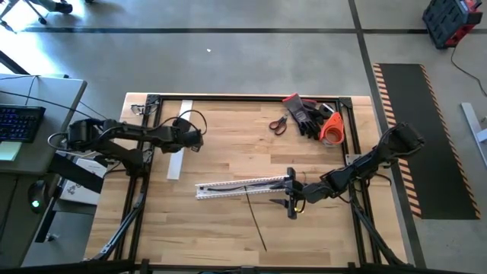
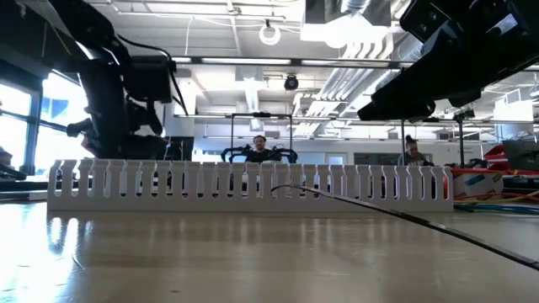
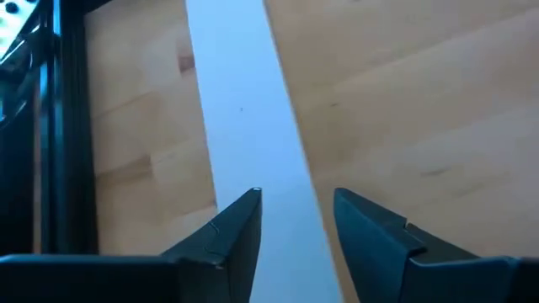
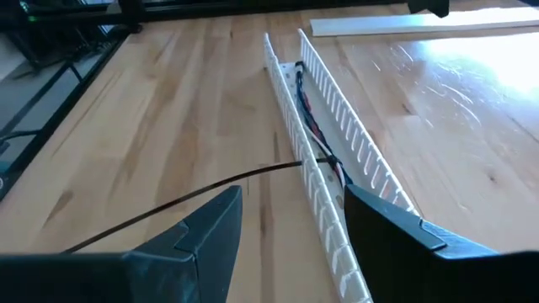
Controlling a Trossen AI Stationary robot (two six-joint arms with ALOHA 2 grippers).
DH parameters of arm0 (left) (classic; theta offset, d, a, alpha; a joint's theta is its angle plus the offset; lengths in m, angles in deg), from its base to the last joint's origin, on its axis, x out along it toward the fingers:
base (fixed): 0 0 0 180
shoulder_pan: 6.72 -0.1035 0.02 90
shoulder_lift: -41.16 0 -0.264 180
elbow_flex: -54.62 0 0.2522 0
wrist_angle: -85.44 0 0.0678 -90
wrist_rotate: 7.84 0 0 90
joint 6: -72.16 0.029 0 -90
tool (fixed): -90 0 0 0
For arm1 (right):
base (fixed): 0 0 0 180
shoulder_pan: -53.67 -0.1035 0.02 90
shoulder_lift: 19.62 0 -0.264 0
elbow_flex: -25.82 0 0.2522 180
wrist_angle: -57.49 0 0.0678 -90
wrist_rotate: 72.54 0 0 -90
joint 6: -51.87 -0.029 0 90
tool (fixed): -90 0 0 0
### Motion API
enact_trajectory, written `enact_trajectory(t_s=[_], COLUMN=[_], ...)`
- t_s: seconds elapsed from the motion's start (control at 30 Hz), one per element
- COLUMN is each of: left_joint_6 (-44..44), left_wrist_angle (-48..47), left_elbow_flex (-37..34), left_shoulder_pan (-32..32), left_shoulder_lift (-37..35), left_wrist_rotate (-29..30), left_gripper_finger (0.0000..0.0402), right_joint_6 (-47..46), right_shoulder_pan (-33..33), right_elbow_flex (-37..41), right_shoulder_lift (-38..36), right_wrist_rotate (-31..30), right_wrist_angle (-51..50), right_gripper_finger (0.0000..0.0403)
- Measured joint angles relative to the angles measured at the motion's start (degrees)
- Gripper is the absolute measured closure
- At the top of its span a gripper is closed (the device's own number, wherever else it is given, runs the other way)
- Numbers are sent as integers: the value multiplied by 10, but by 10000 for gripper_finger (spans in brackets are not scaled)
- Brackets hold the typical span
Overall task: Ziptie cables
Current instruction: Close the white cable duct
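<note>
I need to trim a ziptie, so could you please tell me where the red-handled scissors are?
In the high view, the red-handled scissors lie on the wooden table's far right part, just left of the black gloves.

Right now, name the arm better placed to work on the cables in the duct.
Right. The right gripper hangs open at the white duct holding the cables; the left gripper hovers over the flat white strip, far off.

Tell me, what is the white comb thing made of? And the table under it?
The white comb-toothed duct looks like plastic: thin, even teeth, smooth and slightly shiny. The table looks like wood: pale planks with grain lines and a glossy finish that reflects light. The cables lying inside the duct seem to be coated in a red and dark plastic or rubber sheath, though that is hard to tell.
</note>
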State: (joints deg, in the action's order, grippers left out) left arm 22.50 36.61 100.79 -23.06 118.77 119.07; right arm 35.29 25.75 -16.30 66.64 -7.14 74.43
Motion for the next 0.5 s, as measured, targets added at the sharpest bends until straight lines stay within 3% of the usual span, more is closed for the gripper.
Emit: enact_trajectory(t_s=[0.13, 0.27, 0.5], left_joint_6=[6, 6, 31], left_wrist_angle=[16, 94, 231], left_elbow_flex=[-21, -62, -91], left_shoulder_pan=[-20, -24, 59], left_shoulder_lift=[0, -3, -4], left_wrist_rotate=[-34, -82, -154], left_gripper_finger=[266, 266, 266], right_joint_6=[-21, -29, -27], right_shoulder_pan=[-1, -13, -34], right_elbow_flex=[0, 0, -1], right_shoulder_lift=[0, 0, 5], right_wrist_rotate=[1, 3, -32], right_wrist_angle=[-5, -6, -7], right_gripper_finger=[208, 208, 208])
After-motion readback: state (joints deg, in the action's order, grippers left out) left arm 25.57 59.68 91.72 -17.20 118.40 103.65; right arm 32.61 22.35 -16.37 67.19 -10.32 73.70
